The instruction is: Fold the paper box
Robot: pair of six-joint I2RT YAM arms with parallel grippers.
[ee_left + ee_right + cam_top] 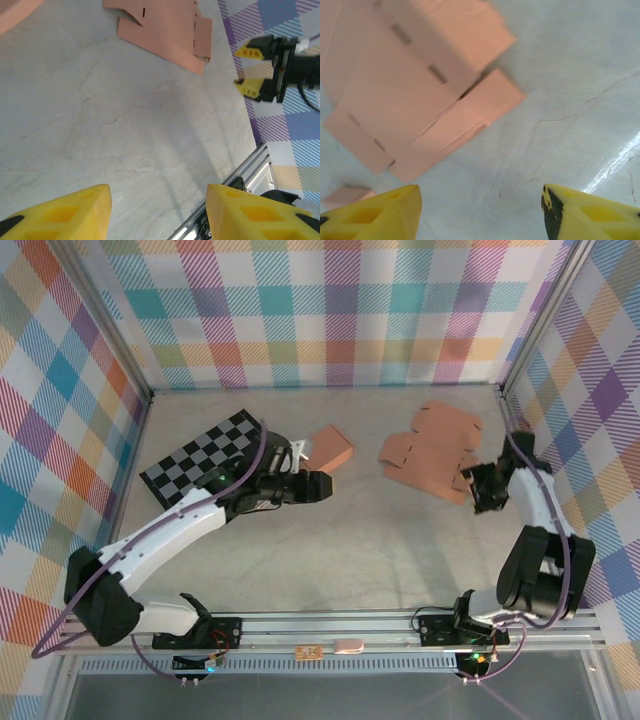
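Observation:
A flat salmon paper box blank [425,452] lies right of the table's middle, also seen in the left wrist view [165,25] and close up in the right wrist view [410,85]. A folded salmon box [328,449] sits near the centre, left of the blank; one corner of it shows [15,10]. My left gripper [324,484] hovers just in front of that box, open and empty [157,215]. My right gripper [472,488] is at the near right corner of the blank, open with only bare table between its fingers [480,215].
A black-and-white checkered mat [205,462] lies at the left, partly under the left arm. Plaid walls close in the back and both sides. An aluminium rail [330,625] runs along the near edge. The grey tabletop [390,540] stretches between the arms.

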